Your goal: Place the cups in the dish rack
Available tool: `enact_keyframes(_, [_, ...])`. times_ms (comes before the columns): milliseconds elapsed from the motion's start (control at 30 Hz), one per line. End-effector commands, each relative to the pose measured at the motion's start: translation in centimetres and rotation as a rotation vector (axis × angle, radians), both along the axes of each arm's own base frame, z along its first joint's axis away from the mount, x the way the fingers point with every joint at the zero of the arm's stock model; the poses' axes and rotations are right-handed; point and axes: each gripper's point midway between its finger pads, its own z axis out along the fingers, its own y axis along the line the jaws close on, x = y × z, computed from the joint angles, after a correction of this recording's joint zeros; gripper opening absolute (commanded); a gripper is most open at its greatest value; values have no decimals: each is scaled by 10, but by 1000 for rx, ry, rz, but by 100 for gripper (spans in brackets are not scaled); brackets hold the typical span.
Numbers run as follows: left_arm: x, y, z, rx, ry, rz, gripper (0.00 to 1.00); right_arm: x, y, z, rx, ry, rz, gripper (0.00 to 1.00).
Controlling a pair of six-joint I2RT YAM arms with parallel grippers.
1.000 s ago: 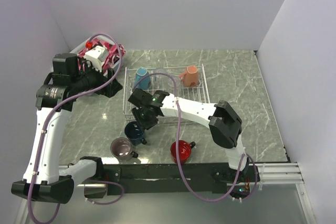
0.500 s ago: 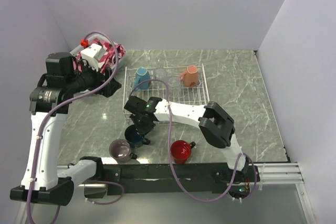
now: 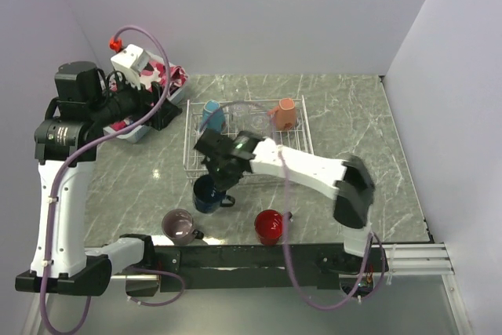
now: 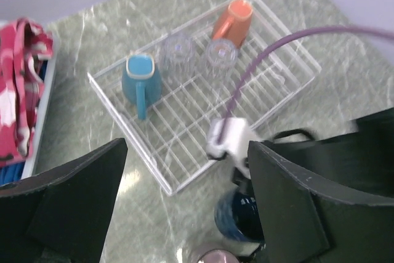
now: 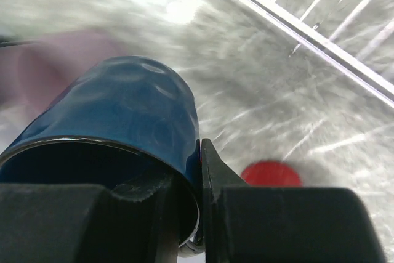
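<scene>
Two pincers: what is each doing?
— Right pincer [image 5: 200, 170] is clamping the navy mug [image 5: 123, 115] by its rim, just outside the dish rack's [image 3: 290, 143] near edge. Left pincer [image 4: 184, 149] is hanging spread, holding nothing, raised left of the rack.

Both your arms share one scheme: white link shells, black joint housings. The left arm [image 3: 59, 194] has a white box [image 3: 129, 60] at the wrist and a red connector [image 3: 116, 41] on its cable end. The right arm [image 3: 306, 169] shows a small green LED [image 3: 234, 146] on its black wrist block. A mauve cable [image 4: 308, 34] loops loosely along each arm. Left gripper [image 4: 188, 152]: fingers [image 4: 68, 207] are matte black wedges. Right gripper [image 5: 198, 204]: black, blocky, with a rough-edged inner pad [image 5: 144, 189].
</scene>
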Motion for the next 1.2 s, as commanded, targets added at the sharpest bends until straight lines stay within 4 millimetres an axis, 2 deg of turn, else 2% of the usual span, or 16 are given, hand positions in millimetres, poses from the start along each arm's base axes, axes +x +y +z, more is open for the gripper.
enact_keyframes(0, [-2, -10, 57, -102, -157, -28, 87, 8, -16, 172, 393, -131, -65, 0])
enact_keyframes(33, [-2, -12, 65, -114, -177, -34, 87, 15, -33, 197, 465, -142, -110, 0])
enact_keyframes(67, [-5, -15, 72, -130, -195, -56, 88, 19, -38, 211, 526, -136, -127, 0])
enact_keyframes(133, [-6, -21, 85, -164, -216, -88, 89, 10, -56, 233, 656, -64, -140, 0])
enact_keyframes(167, [-12, -29, 89, -186, -213, -143, 89, 31, -67, 248, 742, -93, -189, 0])
enact_keyframes(233, [-18, -38, 96, -232, -200, -204, 89, 22, -81, 256, 868, -14, -202, 0])
enact_keyframes(267, [-27, -46, 98, -255, -183, -269, 89, 41, -90, 272, 952, -63, -229, 0])
enact_keyframes(333, [-34, -54, 103, -306, -141, -330, 89, 36, -95, 275, 1021, -14, -226, 0])
enact_keyframes(467, [-58, -72, 103, -424, -27, -508, 88, 41, -89, 298, 1160, 8, -183, 0])
enact_keyframes(500, [-70, -76, 91, -487, 100, -564, 88, 43, -88, 302, 1185, 14, -177, 0])
enact_keyframes(567, [-80, -80, 91, -512, 113, -673, 87, 45, -85, 313, 1251, 32, -152, 0])
enact_keyframes(600, [-87, -80, 77, -562, 258, -705, 86, 50, -87, 317, 1276, 29, -153, 0])
enact_keyframes(733, [-94, -79, 57, -565, 326, -746, 84, 65, -91, 333, 1381, 60, -174, 0])
enact_keyframes(867, [-94, -83, 44, -565, 349, -710, 85, 73, -89, 347, 1438, 62, -147, 0])
enact_keyframes(1033, [-87, -101, 26, -568, 372, -680, 84, 86, -83, 348, 1508, 100, -177, 0])
enact_keyframes(1167, [-70, -111, 20, -561, 370, -628, 84, 90, -71, 349, 1521, 106, -160, 0])
